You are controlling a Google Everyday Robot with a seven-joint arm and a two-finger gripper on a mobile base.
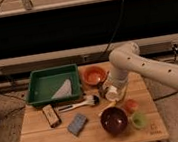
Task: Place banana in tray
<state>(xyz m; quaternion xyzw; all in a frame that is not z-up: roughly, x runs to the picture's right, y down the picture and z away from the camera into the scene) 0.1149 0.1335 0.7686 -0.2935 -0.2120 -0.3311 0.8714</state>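
Observation:
The dark-green tray (38,78) stands at the table's back left with a pale sheet lying in it. A slim pale-yellow shape that looks like the banana (105,109) lies just above the maroon bowl (114,120), below the white cup (112,93). My arm reaches in from the right and bends down over the table's middle. My gripper (106,88) hangs at the arm's end, over the white cup, well above the table. The arm hides the green vegetable.
A white-handled brush (77,106) lies left of the cup. A blue sponge (77,123) and a brown block (51,115) lie at the front left. A small orange cup (131,105) and a green cup (138,121) stand at the front right.

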